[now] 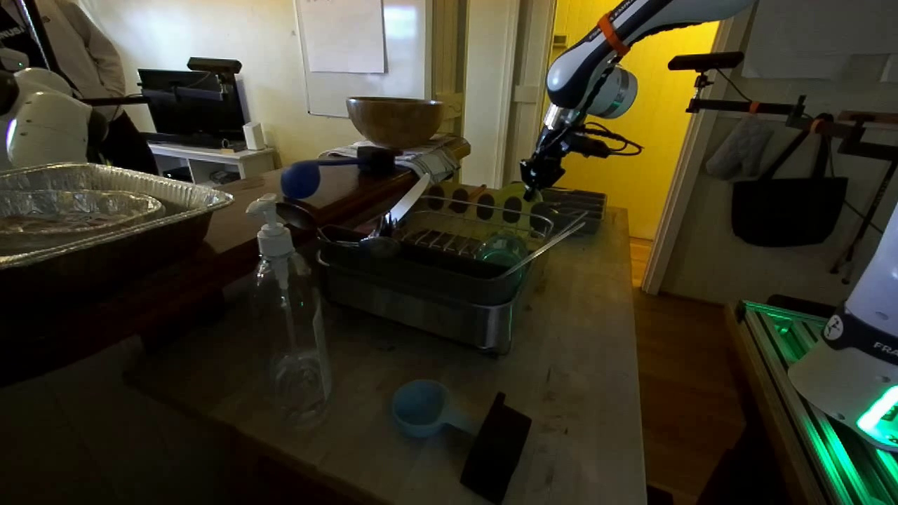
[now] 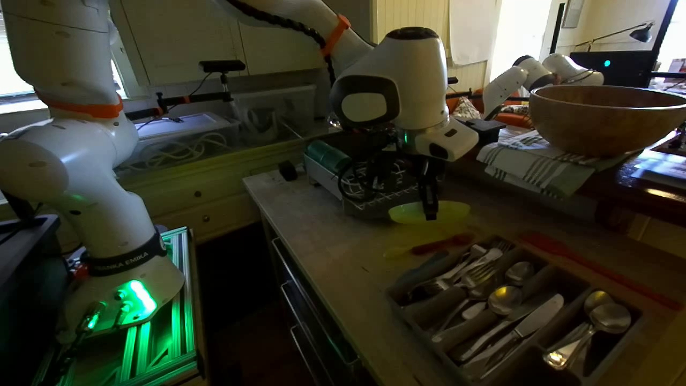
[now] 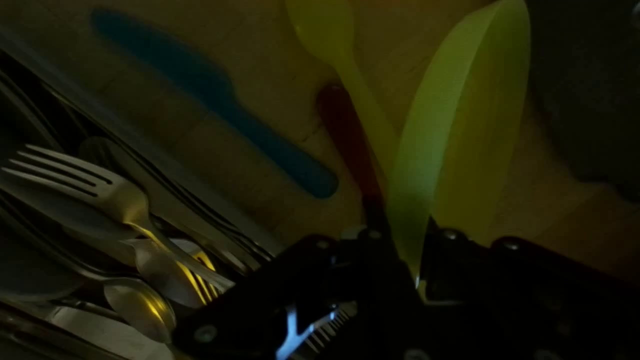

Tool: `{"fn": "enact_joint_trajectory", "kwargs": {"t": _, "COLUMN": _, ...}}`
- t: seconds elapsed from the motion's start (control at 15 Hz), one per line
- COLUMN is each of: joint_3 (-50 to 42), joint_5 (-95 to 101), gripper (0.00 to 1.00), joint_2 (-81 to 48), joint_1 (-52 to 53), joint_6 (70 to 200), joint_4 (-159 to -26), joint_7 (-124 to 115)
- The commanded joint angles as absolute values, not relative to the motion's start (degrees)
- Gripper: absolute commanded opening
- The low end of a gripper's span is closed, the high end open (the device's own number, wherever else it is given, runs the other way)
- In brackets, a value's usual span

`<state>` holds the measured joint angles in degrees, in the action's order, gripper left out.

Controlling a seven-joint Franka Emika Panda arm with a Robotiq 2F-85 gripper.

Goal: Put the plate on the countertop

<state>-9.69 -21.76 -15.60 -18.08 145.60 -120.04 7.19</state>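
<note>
The lime yellow-green plate is between the fingers of my gripper, tilted, beside the dish rack. It also shows between the fingers in the wrist view, seen nearly edge-on. My gripper is shut on its rim. In an exterior view part of the plate shows behind the rack by my gripper. The countertop lies below the plate and also shows in an exterior view. I cannot tell whether the plate touches it.
The grey dish rack stands beside the plate. A cutlery tray full of metal cutlery is nearby. A blue knife, a red utensil and a yellow spoon lie on the countertop. The wooden bowl sits on a raised ledge.
</note>
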Motion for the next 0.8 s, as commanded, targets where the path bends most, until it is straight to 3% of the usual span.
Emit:
{"fn": "enact_joint_trajectory", "kwargs": {"t": 0.0, "joint_3": -10.03, "joint_5": -20.57, "gripper": 0.04, "joint_2": -16.52, "joint_1": -17.60, "joint_6": 146.69, "joint_4": -119.51, "joint_7": 5.29}}
{"fn": "enact_joint_trajectory", "kwargs": {"t": 0.73, "joint_3": -10.30, "joint_5": -20.20, "gripper": 0.04, "joint_2": -26.33, "joint_1": -16.63, "joint_6": 152.81, "joint_4": -112.51, "joint_7": -6.40}}
